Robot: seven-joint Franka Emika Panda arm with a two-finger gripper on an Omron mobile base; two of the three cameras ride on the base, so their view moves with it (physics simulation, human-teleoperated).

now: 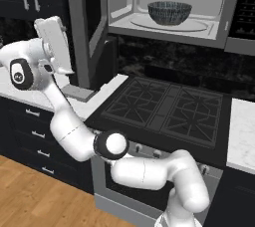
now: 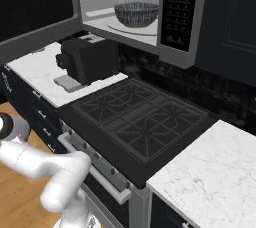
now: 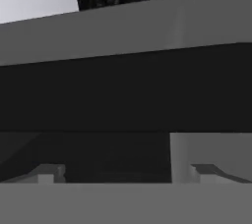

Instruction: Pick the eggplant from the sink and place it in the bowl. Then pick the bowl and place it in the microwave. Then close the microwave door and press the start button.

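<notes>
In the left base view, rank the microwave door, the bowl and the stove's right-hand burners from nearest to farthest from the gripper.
1. The microwave door, swung open right beside the gripper, at upper left.
2. The bowl, on the turntable inside the microwave, up and to the right.
3. The stove's right-hand burners, lower right, across the cooktop; a close call with the bowl.

Dark grey ribbed bowl (image 1: 170, 12), white speckled marble counter (image 2: 210, 172).
</notes>
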